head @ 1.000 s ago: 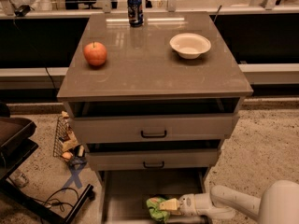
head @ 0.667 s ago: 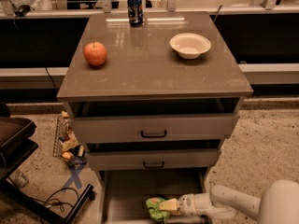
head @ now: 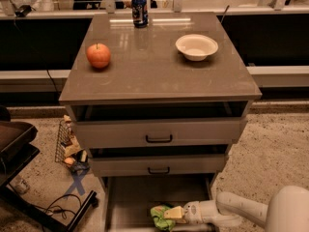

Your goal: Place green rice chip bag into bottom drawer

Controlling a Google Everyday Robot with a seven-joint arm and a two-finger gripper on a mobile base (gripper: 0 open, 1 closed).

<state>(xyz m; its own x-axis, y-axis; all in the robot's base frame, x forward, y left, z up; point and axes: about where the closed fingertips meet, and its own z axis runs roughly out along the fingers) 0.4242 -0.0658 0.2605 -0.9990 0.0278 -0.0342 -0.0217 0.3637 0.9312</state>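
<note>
The green rice chip bag (head: pixel 160 215) lies crumpled on the grey floor of the open bottom drawer (head: pixel 130 202), near its front middle. My gripper (head: pixel 175 212) reaches in from the right at the end of my white arm (head: pixel 231 211) and is opening at the bag's right end. The two upper drawers (head: pixel 158 132) show black bar handles and stand slightly pulled out.
A red apple (head: pixel 98 55), a blue soda can (head: pixel 139 10) and a white bowl (head: pixel 196 47) stand on the cabinet top. A wire basket with clutter (head: pixel 67 146) sits left of the cabinet. A dark cart (head: pixel 19 151) and cables are at the lower left.
</note>
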